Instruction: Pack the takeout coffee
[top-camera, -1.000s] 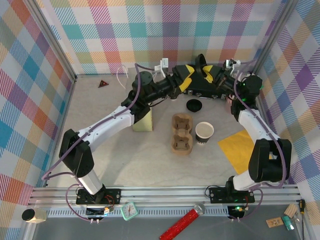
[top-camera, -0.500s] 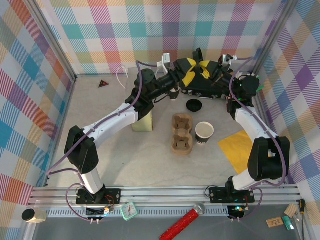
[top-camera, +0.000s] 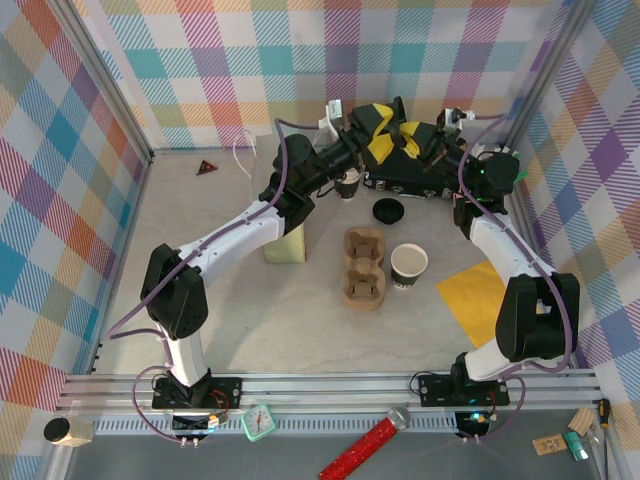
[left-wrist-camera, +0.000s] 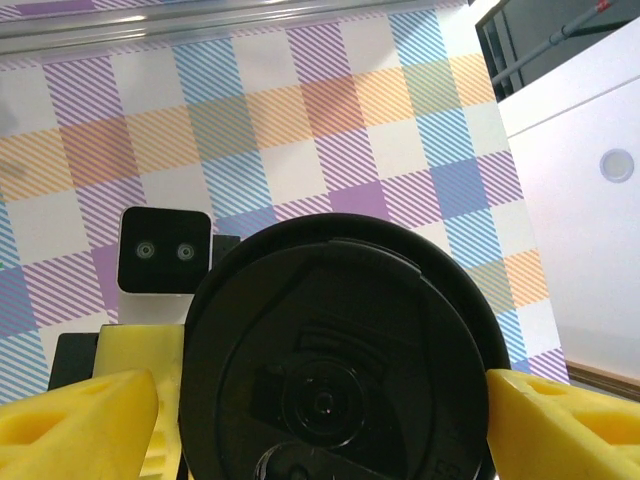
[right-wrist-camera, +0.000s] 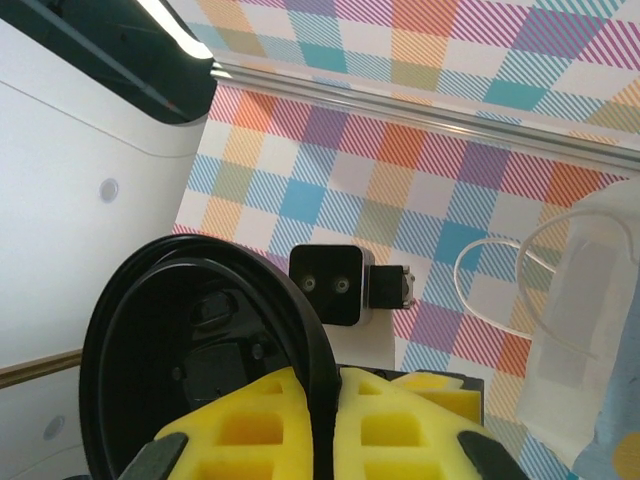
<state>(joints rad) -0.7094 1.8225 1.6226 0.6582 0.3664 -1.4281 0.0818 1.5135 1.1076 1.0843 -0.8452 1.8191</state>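
Takeout coffee is not yet in 1 piece, as I read it. Its black lid (left-wrist-camera: 335, 360) is held in the air behind the cardboard carrier (top-camera: 363, 268), shared by 2 tools. Its likely cup, the dark paper cup (top-camera: 408, 265), stands open on the desk (top-camera: 250, 310) just right of the carrier. A spare lid (top-camera: 387, 211) lies on the desk just behind the carrier.

The left tool (left-wrist-camera: 322, 428) is spread wide, a yellow finger (left-wrist-camera: 75, 430) against each side of the lid, so it seems to clasp the lid across its width. The right tool (right-wrist-camera: 325, 425) is pressed almost together, pinching the lid's rim.

What could go wrong: thin plastic gripped by 2 tools may bend and spring free if they pull or twist unevenly. When the right tool lets go, a lid held only by its edges could tilt or drop. A fall might knock the open cup, which stands free outside the carrier.

The left wrist view shows the lid's top face and the other wrist's camera (left-wrist-camera: 165, 250) beyond it. The right wrist view gives what that cannot: the hollow underside, with no cup inside it, and the rim caught between yellow pads (right-wrist-camera: 400, 430). The top view adds the cup, carrier and spare lid, but there the held lid is largely hidden among the tools.
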